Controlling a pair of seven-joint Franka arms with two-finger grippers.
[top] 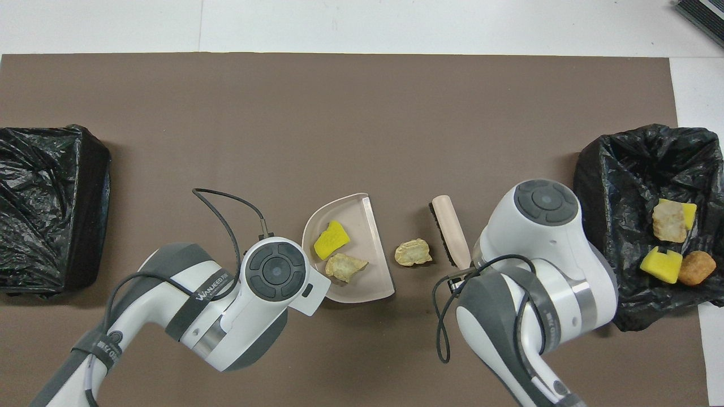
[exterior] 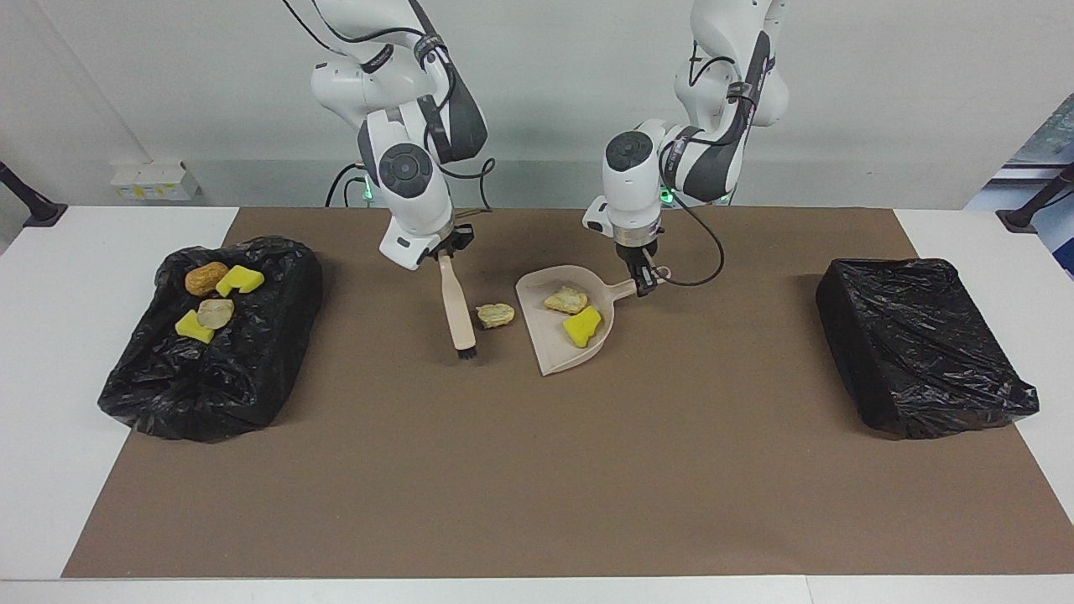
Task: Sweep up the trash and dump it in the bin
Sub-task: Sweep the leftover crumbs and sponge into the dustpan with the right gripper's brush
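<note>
Trash is what remains to be moved: one crumpled tan scrap lies loose on the brown surface, in the gap between the brush and the open mouth of the dustpan. The right claw is clamped on the upper end of the brush handle, and the brush's long axis runs away from the robots, handle near the claw, dark bristles at the end farther from them, touching or nearly touching the surface. The scrap sits just beside the brush on the side toward the left arm's end of the surface, so a push across that short gap would, I judge, carry it straight into the pan's straight lip, which lies roughly parallel to the brush. The left claw is closed on the dustpan's handle, the pan resting on the surface with a yellow sponge piece and a second tan scrap already inside. Two bins lined with black bags stand at the ends: the bin at the right arm's end holds several pieces, the bin at the left arm's end shows none. From overhead both claws and the pan's handle are hidden under the arms' wrists, and whether the bristles truly press down is hard to make out from either view.
</note>
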